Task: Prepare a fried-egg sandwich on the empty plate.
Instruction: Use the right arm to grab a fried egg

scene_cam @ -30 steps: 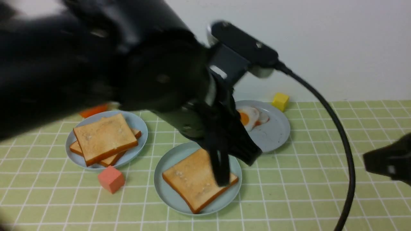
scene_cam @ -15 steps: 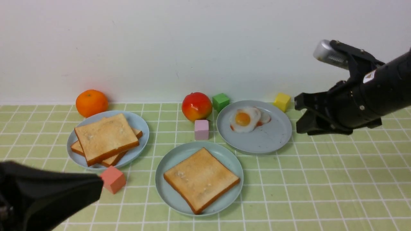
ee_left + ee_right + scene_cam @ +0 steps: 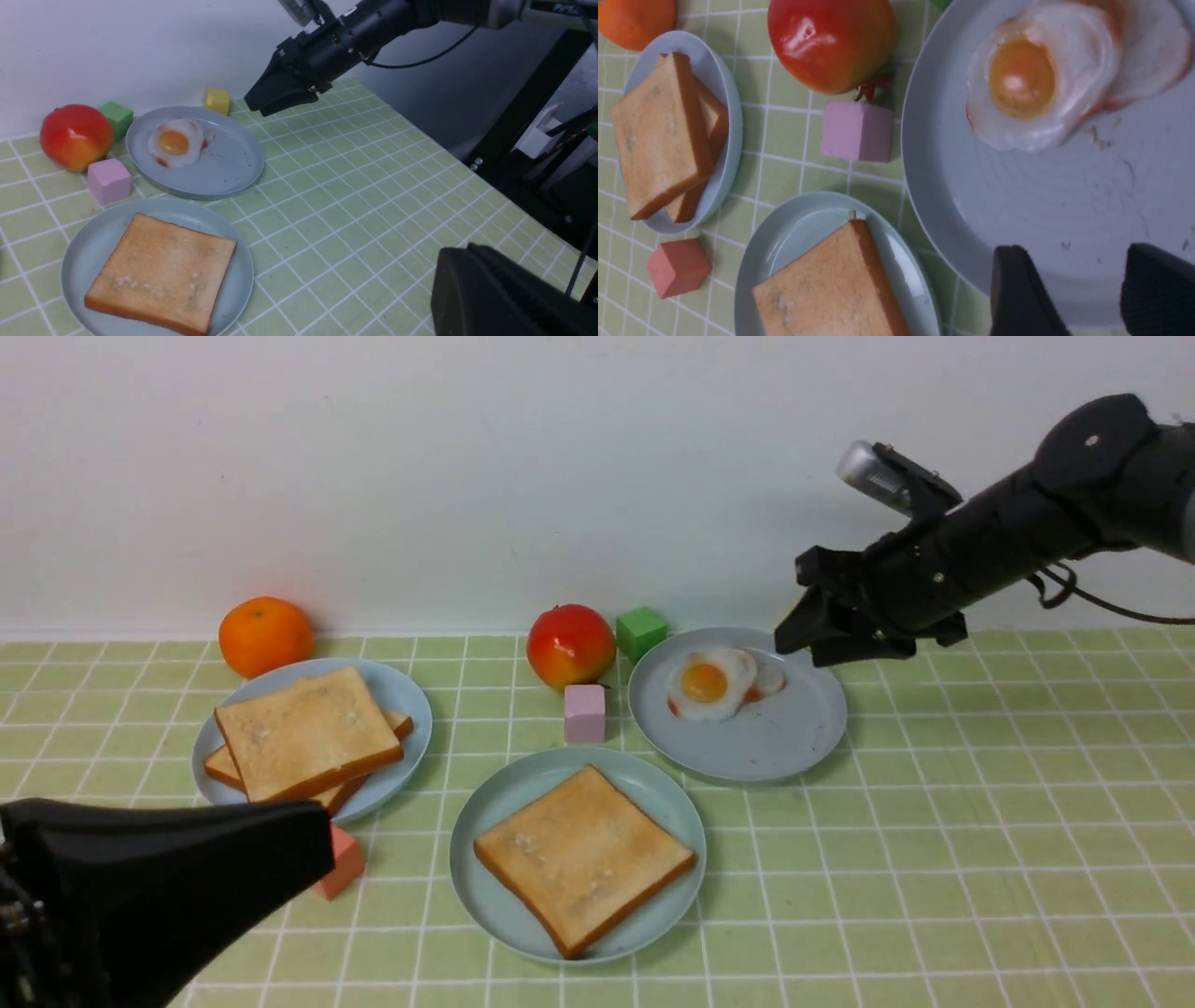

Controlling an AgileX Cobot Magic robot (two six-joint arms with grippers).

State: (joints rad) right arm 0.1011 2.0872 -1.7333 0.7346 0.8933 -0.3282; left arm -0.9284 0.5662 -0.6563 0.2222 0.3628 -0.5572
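The pale mint plate (image 3: 476,887) sits at front centre with one toast slice (image 3: 583,859) lying on it; both also show in the left wrist view, plate (image 3: 88,233) and toast (image 3: 163,270). A fried egg (image 3: 709,683) lies on a grey-blue plate (image 3: 784,737) behind it to the right. No stacked sandwich is in view. My right gripper (image 3: 801,653) is open and empty, hovering over that plate's right rim (image 3: 1064,205), short of the egg (image 3: 1027,79). My left gripper (image 3: 322,840) is shut and empty, high at the front left.
A second grey-blue plate (image 3: 411,709) at the left holds stacked toast slices (image 3: 303,733). An orange (image 3: 266,635), an apple (image 3: 569,644), a green cube (image 3: 641,632) and a pink cube (image 3: 585,712) stand behind. A red cube (image 3: 345,868) sits by my left gripper. A yellow cube (image 3: 218,99) is behind the egg plate.
My left arm has pulled back from over the toast on the mint plate to the front left. My right gripper has moved left and forward to the egg plate's rim.
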